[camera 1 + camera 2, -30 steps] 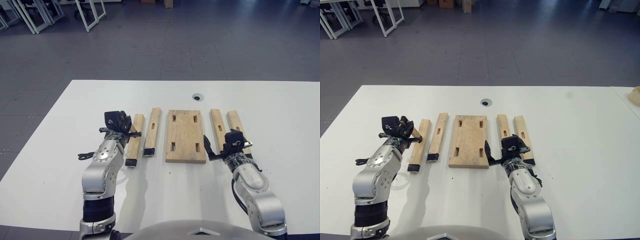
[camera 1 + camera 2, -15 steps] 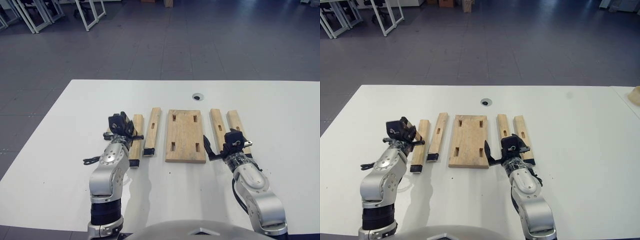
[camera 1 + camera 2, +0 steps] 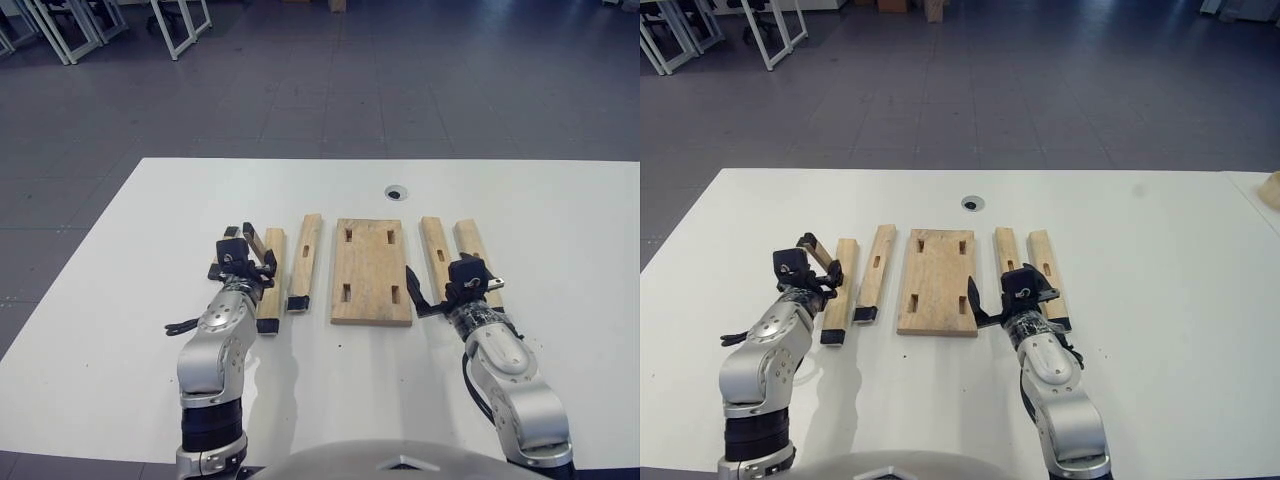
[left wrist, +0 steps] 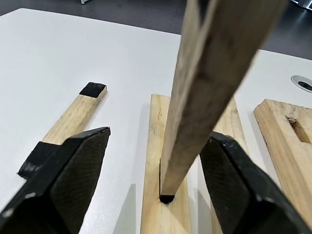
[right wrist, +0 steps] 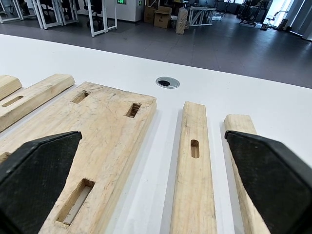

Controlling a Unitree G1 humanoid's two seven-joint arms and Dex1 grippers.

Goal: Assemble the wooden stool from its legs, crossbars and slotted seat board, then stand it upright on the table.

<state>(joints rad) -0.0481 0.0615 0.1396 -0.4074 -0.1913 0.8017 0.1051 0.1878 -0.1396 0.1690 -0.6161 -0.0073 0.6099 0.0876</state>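
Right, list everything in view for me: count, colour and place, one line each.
Rectangular wooden seat board: one, pale wood, four slots, flat at table centre.
Slotted wooden legs with black ends: four, pale wood, flat, two each side of the board.
Thin wooden crossbar: one, pale, tilted, lower end at the outermost left leg's slot.
Short black-ended wooden bar: one, pale, flat left of that leg.
Round cable hole: one, dark, beyond the board.
White table: one, under everything.
Left gripper: one, black, at the tilted crossbar.
Right gripper: one, black, open, by the board's near right corner.
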